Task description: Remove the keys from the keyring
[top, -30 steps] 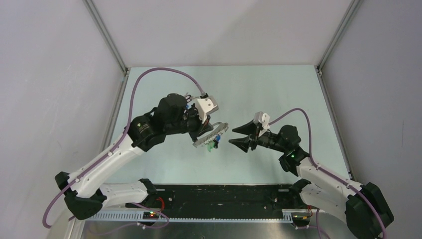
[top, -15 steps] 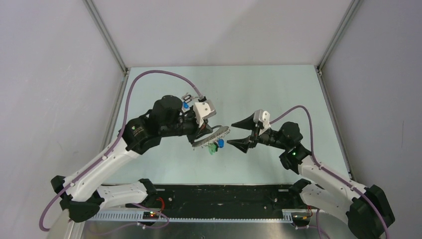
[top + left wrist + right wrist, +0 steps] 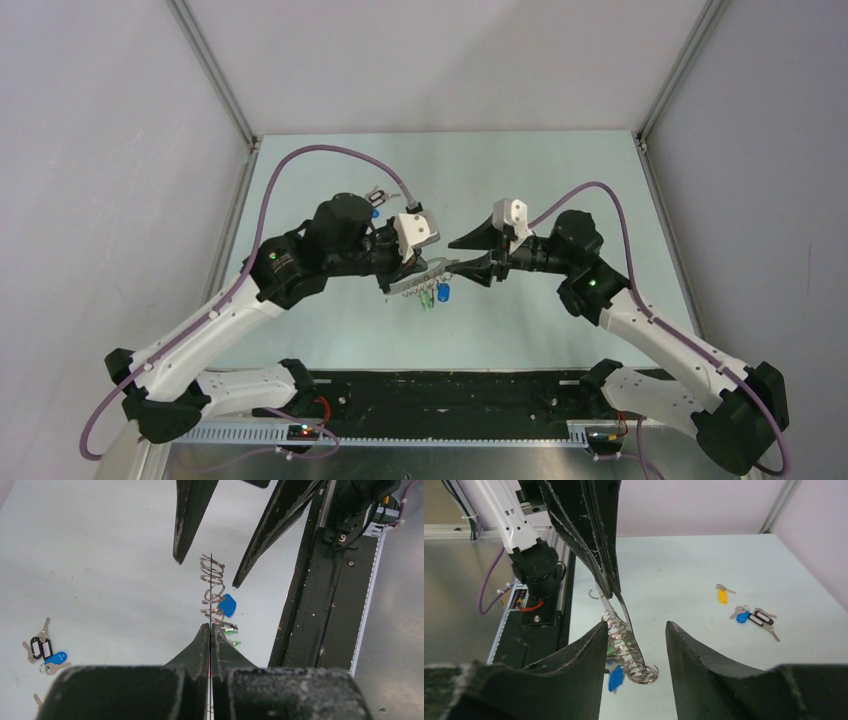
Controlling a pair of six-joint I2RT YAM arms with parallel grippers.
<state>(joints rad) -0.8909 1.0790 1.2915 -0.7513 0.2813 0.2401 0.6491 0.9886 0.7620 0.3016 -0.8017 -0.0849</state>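
Surface: a pale green table (image 3: 520,180) stood inside grey walls. Some loose keys (image 3: 45,650) lay on it, well apart from the arms, among them a yellow key (image 3: 722,596).
Keyring: the keyring (image 3: 212,580) was up in the air above the table, between the two arms. It showed edge-on as a thin grey line with small wire rings (image 3: 211,569) threaded along it.
Keys on the ring: a blue key (image 3: 228,605) and a green key (image 3: 231,642) hung below it.
Left gripper: the left gripper (image 3: 210,630) was closed tight on the near end of the keyring.
Right gripper: the right gripper (image 3: 636,630) had its jaws apart, one on each side of the free end of the keyring. I could not tell if either jaw touched it.
Step in hand: probably taking hold of the keyring's free end, to take it over from the left gripper.
How to do it well: the right jaws should pinch the keyring itself. The pull should go along the line of the loop, away from the left gripper, and the left grip should not loosen until the right gripper holds the keyring.
Risk: the wire rings sat close to the free end, so catching one along with it seemed easy.
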